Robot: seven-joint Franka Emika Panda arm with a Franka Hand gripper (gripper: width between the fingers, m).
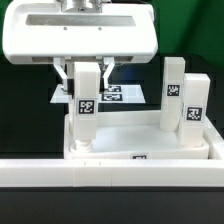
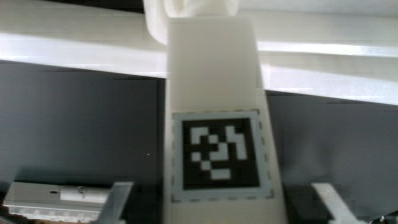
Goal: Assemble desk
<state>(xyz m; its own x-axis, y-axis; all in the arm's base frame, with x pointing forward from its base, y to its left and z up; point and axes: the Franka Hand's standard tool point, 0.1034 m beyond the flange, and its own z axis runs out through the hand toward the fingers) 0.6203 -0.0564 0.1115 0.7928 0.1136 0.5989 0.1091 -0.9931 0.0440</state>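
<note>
You found the hand clamped around the upright leg, a rigid, light, smooth-sided part probably best gripped above its tag, standing in the tabletop corner socket.

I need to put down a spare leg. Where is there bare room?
Free: the tabletop's flat middle, between the leg at the end effector and the two standing legs. Crowded: both those corners, and behind, where the marker board lies.
</note>
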